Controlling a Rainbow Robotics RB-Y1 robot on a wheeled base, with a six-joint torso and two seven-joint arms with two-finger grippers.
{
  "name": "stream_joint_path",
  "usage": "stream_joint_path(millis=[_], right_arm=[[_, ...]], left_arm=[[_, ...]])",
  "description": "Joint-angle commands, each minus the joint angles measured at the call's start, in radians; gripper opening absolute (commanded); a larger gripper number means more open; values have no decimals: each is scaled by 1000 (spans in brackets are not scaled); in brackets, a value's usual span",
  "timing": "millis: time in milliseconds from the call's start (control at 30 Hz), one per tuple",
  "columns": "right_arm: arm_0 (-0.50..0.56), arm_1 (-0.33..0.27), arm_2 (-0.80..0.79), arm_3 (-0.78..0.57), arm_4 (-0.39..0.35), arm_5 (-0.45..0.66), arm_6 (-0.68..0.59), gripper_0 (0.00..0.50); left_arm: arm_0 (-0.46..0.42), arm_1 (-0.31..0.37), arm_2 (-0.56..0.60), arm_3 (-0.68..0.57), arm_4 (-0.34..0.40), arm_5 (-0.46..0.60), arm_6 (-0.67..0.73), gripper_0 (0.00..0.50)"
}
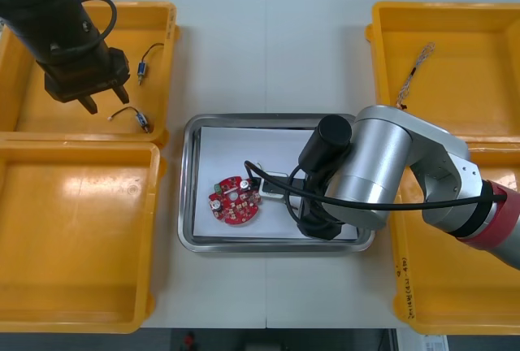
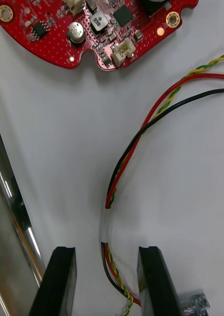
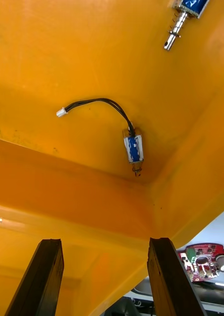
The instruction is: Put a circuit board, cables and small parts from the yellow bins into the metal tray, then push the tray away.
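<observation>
Four yellow bins [image 1: 73, 237] stood on the table in the front view, two at each side, with one metal tray [image 1: 192, 205], white inside, between them. A line of small print on the rim of the near right bin [image 1: 404, 286] was too small to read. One round red circuit board [image 1: 234, 201] lay in the tray, towards its left end. The right arm [image 1: 382, 168] reached across from the right, bent down into the tray just beside the board, its wrist hiding its fingers there. The left gripper [image 1: 106, 101] hung over the far left bin [image 1: 162, 11], pointing down beside two small metal parts [image 1: 135, 116], each with a short black lead. One twisted cable [image 1: 414, 69] lay in the far right bin [image 1: 382, 18].

In the right wrist view, the right gripper [image 2: 106, 252] had its fingers [image 2: 60, 281] apart over the tray's white floor. One cable bundle [image 2: 122, 163], with red, black and twisted yellow-green wires, ran between them, closer to one finger, and ended near the board. The markings on the board's chips could not be read.

In the left wrist view, the left gripper's fingers [image 3: 40, 276] stood spread wide and held nothing. One blue-bodied part [image 3: 134, 149] lay in the bin's corner beyond them, and the second [image 3: 187, 9] lay farther off.
</observation>
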Motion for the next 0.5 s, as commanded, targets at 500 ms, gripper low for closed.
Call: stream_joint_path(millis=[500], right_arm=[[-23, 29, -158, -122, 24, 105, 27, 500]], left_arm=[[-90, -48, 4, 152, -7, -132, -88, 500]])
